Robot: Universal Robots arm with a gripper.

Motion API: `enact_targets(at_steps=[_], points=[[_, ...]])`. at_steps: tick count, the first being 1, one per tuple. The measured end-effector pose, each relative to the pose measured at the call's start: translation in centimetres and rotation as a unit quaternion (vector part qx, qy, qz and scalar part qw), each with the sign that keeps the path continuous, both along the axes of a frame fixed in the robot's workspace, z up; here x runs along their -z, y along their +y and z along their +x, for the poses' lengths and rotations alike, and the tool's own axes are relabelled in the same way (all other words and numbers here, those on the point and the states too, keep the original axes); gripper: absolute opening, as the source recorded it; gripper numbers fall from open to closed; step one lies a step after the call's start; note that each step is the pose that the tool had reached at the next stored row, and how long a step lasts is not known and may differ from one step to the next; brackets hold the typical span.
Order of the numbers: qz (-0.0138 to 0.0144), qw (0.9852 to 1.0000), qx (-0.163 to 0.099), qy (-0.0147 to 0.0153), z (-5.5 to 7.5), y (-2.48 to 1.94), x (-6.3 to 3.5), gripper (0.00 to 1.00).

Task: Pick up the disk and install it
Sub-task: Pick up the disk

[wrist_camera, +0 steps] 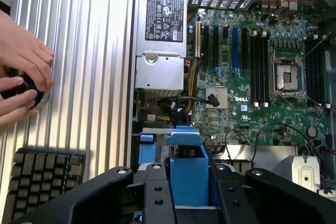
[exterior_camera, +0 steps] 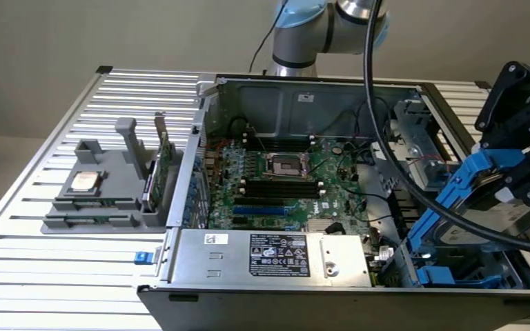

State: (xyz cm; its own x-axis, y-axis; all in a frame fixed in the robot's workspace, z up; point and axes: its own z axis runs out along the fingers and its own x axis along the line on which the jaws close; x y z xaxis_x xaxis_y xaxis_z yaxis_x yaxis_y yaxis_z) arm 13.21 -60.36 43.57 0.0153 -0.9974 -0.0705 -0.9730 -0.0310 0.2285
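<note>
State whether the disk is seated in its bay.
Not seated: the silver-grey drive in its blue carrier hangs tilted in the black gripper.

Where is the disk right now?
At the exterior view's right, the disk hangs tilted in the pincer, above the blue bay in the open computer case.

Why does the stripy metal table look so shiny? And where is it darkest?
Wrist view: light glares in pale streaks along the ribbed table, while the gripper, holding the disk, looks nearly black. Exterior view: softer, even light on the table, and the nearest wall of the computer case lies in dark shadow.
</note>
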Motion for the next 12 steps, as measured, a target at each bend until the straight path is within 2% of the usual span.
enact_targets(at_steps=[3, 8, 12], points=[[-0.0056, 1.0, -0.002, 0.0054, 0.1, 0.0, -0.01, 0.33], [-0.0091, 0.9999, -0.006, 0.0086, 0.55, 0.0, -0.01, 0.33], [-0.0128, 0.9998, -0.009, 0.0142, 0.84, 0.0, 0.0, 0.33]])
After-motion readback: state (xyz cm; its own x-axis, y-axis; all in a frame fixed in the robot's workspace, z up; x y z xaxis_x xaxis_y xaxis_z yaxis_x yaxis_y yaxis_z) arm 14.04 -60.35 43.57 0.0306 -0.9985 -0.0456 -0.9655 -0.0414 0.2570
